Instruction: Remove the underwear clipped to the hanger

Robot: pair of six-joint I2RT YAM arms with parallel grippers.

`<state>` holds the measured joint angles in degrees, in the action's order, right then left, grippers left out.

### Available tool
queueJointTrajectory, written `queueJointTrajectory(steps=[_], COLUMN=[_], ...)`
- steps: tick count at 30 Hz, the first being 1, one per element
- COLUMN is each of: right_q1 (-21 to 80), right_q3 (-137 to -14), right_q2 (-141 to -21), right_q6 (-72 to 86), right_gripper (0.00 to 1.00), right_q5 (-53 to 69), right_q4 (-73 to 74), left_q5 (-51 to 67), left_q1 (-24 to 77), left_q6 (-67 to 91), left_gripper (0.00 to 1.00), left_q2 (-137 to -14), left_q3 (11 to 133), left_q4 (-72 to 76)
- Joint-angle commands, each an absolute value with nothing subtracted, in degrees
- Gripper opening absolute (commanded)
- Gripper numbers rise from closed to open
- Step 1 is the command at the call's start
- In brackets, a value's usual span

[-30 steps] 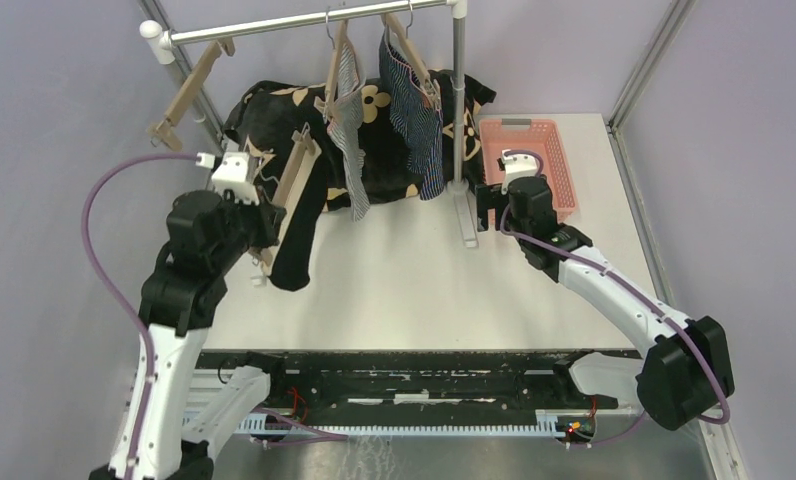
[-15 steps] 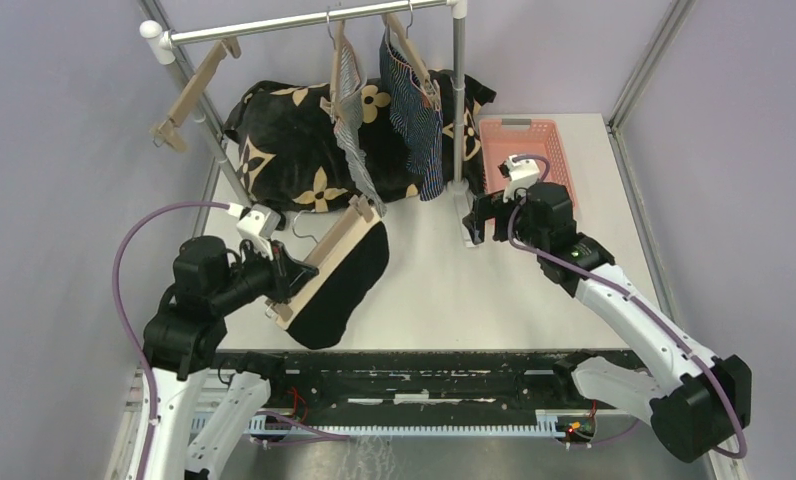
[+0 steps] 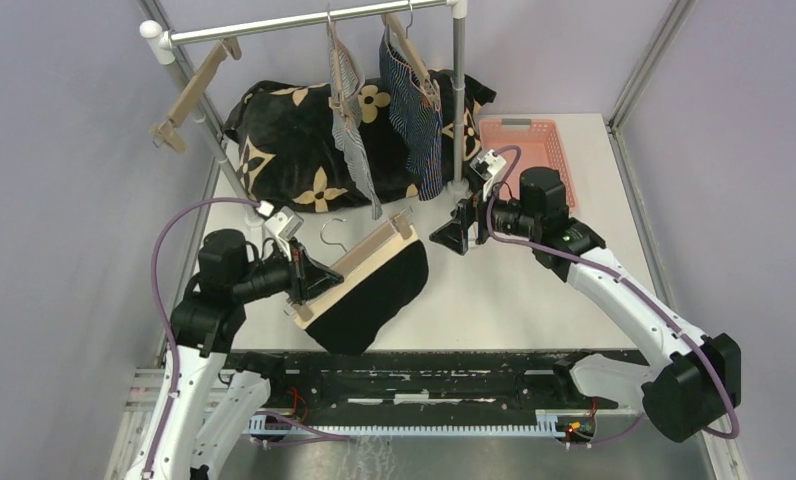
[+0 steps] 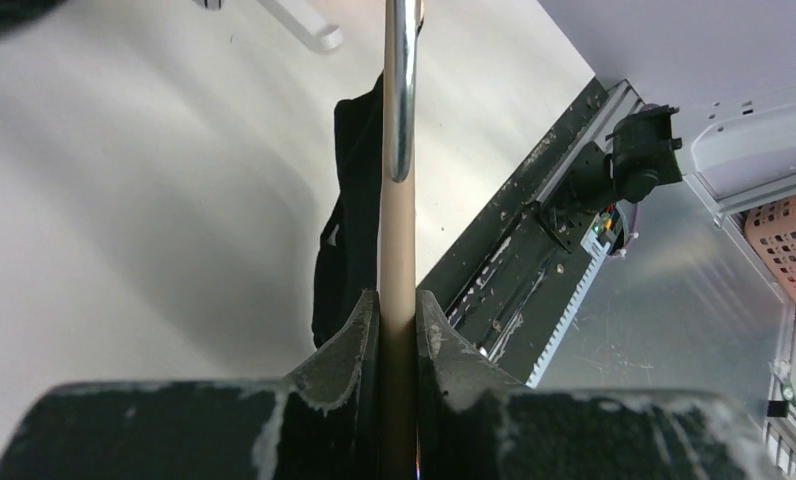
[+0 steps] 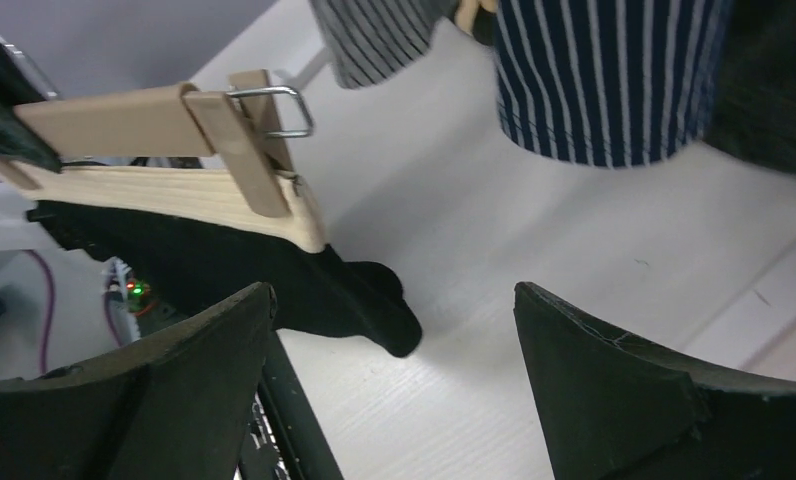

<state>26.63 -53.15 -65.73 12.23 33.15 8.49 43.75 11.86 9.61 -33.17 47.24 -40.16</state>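
Note:
My left gripper (image 3: 309,285) is shut on the end of a wooden hanger (image 3: 359,258) and holds it well above the table. The black briefs (image 3: 369,298) hang clipped under the hanger. In the left wrist view the jaws pinch the hanger bar (image 4: 398,250), and the black briefs (image 4: 349,200) hang to its left. My right gripper (image 3: 449,237) is open and empty just right of the hanger's far end. Its view shows the hanger's clip (image 5: 259,140) and the black briefs (image 5: 234,270). The grey-white striped briefs (image 3: 352,140) and the navy striped briefs (image 3: 419,120) hang on hangers on the rail.
The rack's rail (image 3: 274,24) and post (image 3: 459,100) stand at the back, with an empty wooden hanger (image 3: 189,95) on the left. A big black cloth with tan flowers (image 3: 294,140) lies behind. A pink basket (image 3: 534,140) sits at the back right.
My left arm has carried the hanger with the black briefs down and to the right, toward the table's front. My right gripper has swung left toward the hanger's end.

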Motion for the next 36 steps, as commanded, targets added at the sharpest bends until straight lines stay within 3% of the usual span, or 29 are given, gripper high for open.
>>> queueJointTrajectory(steps=[1,13,25,29,31,32,34,35,36], right_q1=[26.96,26.96,26.95,26.97,26.97,26.94,26.94,26.91,26.94], right_q3=[-59.43,-67.87,-67.82,-67.93,-68.08,-68.30,-68.75,-68.74,-68.66], right_q2=[-67.24,-77.32,-77.42,-77.72,-78.02,-78.31,-78.84,-78.96,-79.05], right_q6=[14.06,21.95,20.05,20.26,20.08,20.08,20.20,20.37,20.32], right_gripper=[0.98,0.95,0.92,0.77,0.65,0.52,0.13,0.02,0.01], right_q5=[45.42,56.47,54.94,55.13,55.35,55.90,56.06,55.61,55.23], right_q4=[0.91,-9.31,-6.96,-6.32,-6.12,-6.12,-5.63,-5.45,-5.41], left_q5=[49.38,55.01,55.90,54.97,54.67,54.54,54.08,53.76,53.59], left_q1=[11.87,15.02,16.26,16.29,16.30,16.26,16.28,16.25,16.27], left_q6=[10.72,9.08,11.13,12.18,12.77,12.82,12.83,12.83,12.78], left_gripper=[0.03,0.03,0.03,0.03,0.03,0.03,0.03,0.03,0.03], left_q2=[-36.28,-45.52,-46.92,-47.27,-47.54,-47.73,-48.10,-48.28,-48.41], left_q3=[51.11,50.96,49.65,48.25,47.76,47.65,47.46,47.46,47.40], left_q4=[-30.10,-21.93,-15.08,-13.07,-12.33,-12.23,-12.19,-12.19,-12.05])
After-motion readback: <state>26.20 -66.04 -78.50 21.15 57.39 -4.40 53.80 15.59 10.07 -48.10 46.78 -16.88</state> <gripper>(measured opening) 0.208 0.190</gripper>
